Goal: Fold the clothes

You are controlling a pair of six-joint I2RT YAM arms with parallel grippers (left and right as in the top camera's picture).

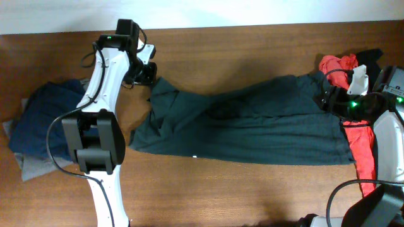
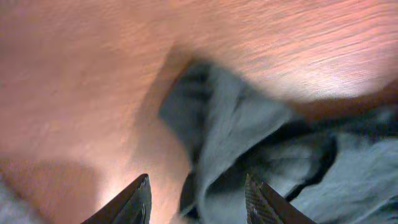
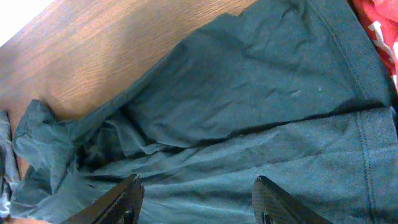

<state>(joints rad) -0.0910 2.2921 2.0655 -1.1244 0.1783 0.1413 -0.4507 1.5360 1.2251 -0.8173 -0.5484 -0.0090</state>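
Note:
A large dark green shirt [image 1: 252, 123] lies stretched across the middle of the table, folded lengthwise. My left gripper [image 1: 149, 72] hovers over its left end, jaws open, with the crumpled green corner [image 2: 236, 137] below and nothing between the fingers [image 2: 138, 202]. My right gripper [image 1: 328, 99] is over the shirt's right end, open, above flat green fabric [image 3: 249, 106]. A red white-printed shirt [image 1: 361, 148] lies at the right under the right arm. A navy blue piece [image 1: 44, 123] sits on a grey garment [image 1: 28, 167] at the left.
The left arm reaches in between the navy pile and the green shirt. A black garment [image 1: 369, 58] lies by the red one at the far right. Bare wood [image 1: 252, 57] shows behind the shirt.

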